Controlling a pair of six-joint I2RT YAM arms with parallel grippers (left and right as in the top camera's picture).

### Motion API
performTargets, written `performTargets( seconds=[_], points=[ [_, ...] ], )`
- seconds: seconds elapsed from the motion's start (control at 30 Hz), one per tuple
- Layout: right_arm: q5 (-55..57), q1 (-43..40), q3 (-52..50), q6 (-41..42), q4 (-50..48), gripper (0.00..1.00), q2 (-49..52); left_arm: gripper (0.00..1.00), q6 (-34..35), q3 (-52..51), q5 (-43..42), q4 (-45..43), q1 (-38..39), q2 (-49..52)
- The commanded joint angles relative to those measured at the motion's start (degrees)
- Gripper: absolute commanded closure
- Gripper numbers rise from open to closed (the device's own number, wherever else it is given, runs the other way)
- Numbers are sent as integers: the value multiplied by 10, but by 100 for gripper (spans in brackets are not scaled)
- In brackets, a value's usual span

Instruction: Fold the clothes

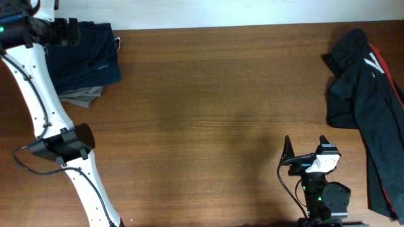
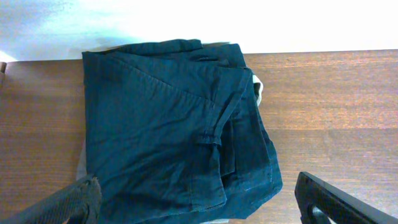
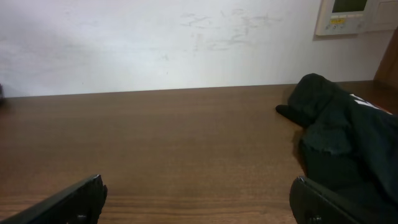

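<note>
Folded dark navy denim trousers (image 1: pixel 85 58) lie on a small pile at the table's far left corner; they fill the left wrist view (image 2: pixel 168 130). My left gripper (image 1: pixel 63 31) hovers above them, fingers open and wide apart (image 2: pixel 199 202), holding nothing. A dark jacket with red and white trim (image 1: pixel 369 107) lies crumpled at the right edge; it also shows in the right wrist view (image 3: pixel 345 134). My right gripper (image 1: pixel 306 148) hovers near the front right, open and empty (image 3: pixel 196 199), left of the jacket.
A pale grey-beige garment (image 1: pixel 79 96) lies under the navy trousers, its edge showing in the left wrist view (image 2: pixel 260 87). The wooden table (image 1: pixel 208 107) meets a white wall (image 3: pixel 155 43) at the back. A wall panel (image 3: pixel 354 15) hangs at the upper right.
</note>
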State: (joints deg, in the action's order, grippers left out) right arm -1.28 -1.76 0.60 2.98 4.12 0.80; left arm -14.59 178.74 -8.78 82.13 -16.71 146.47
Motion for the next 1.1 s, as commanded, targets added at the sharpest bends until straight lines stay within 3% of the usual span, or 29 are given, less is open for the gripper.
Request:
performTargets(
  seconds=[0.0,0.43,0.53,0.83,0.97,1.07],
  points=[
    [9,4,-3,1,4,1,-5,1,-4,2,-4,1,0,-2],
    [9,4,-3,1,4,1,-5,1,-4,2,-4,1,1,-2],
    [9,4,-3,1,4,1,-5,1,-4,2,30,28,0,-2],
    [9,4,-3,1,4,1,-5,1,-4,1,12,105,7,-11],
    [9,4,-3,1,4,1,-5,1,-4,-44,-79,40,31,-48],
    [9,4,-3,1,4,2,-5,1,-4,-173,-100,-81,71,-111]
  ],
)
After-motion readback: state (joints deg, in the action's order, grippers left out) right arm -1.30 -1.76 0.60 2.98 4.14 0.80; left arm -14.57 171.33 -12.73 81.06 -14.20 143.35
